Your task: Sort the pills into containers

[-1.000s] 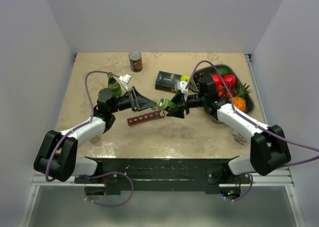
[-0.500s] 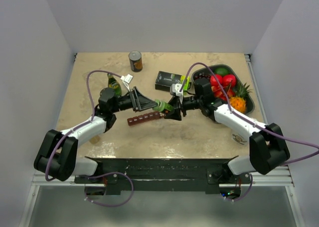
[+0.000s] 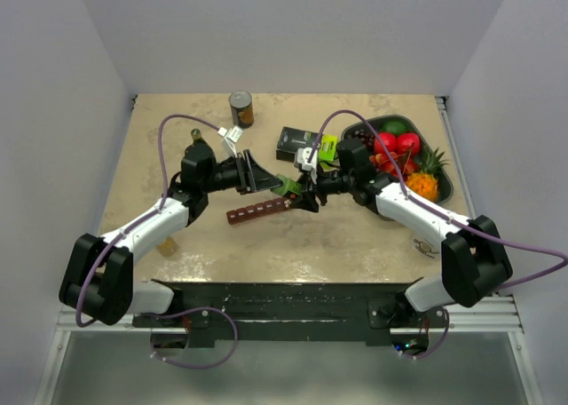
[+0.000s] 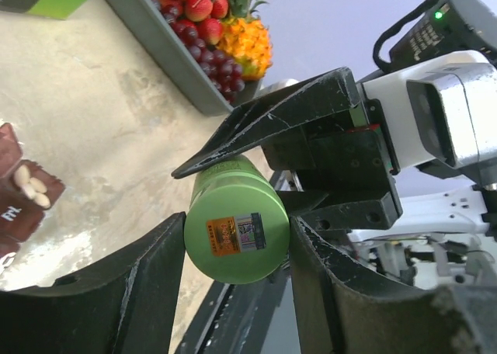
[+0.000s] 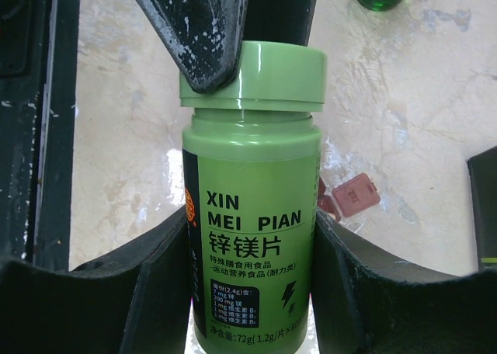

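The green pill bottle [image 5: 252,237] hangs over the middle of the worktop [image 3: 160,138]. The right fingers [image 5: 155,292] are clamped on its body, the left fingers [image 4: 147,292] on its cap [image 4: 237,234]. It looks light, hard and slippery, so hold it tight. The maroon containers [image 3: 259,211] lie just below, a bit nearer.

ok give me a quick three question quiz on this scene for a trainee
1. True or false: the bottle has its lid off.
2. Which end effector grips the lid end? A left, B right, C neither.
3. Fill in: the strip is ___ in colour.
Key: 1 false, the lid is on. 2 A, the left end effector. 3 maroon.
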